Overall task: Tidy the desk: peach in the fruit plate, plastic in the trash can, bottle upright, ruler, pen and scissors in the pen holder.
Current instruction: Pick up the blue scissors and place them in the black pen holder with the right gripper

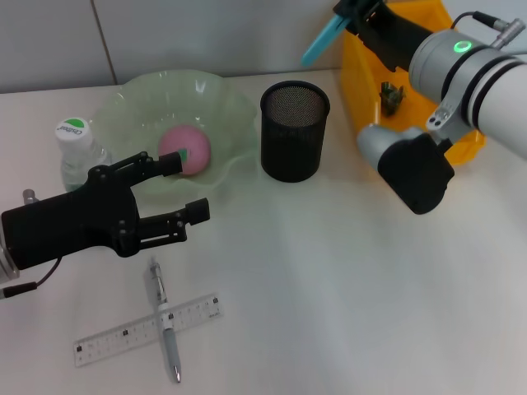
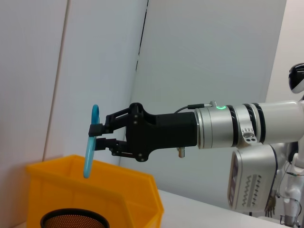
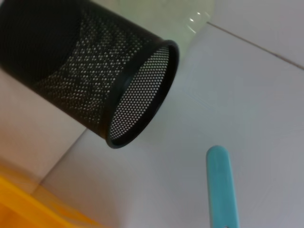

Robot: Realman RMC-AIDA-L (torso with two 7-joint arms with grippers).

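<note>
Right end effector (image 2: 97,137) gripping the scissors (image 2: 90,142).
It is holding them above and behind the holder (image 1: 295,130); left end effector (image 1: 185,189) is hovering wide open, left of the holder.

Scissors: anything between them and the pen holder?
Nothing visible. The right end effector holds the scissors in the air left of the yellow bin; the pen holder beside it is open-topped and looks empty.

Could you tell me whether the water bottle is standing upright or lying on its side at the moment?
Upright. In the head view the bottle stands beside the green fruit plate, its white cap with the green label facing up.
</note>
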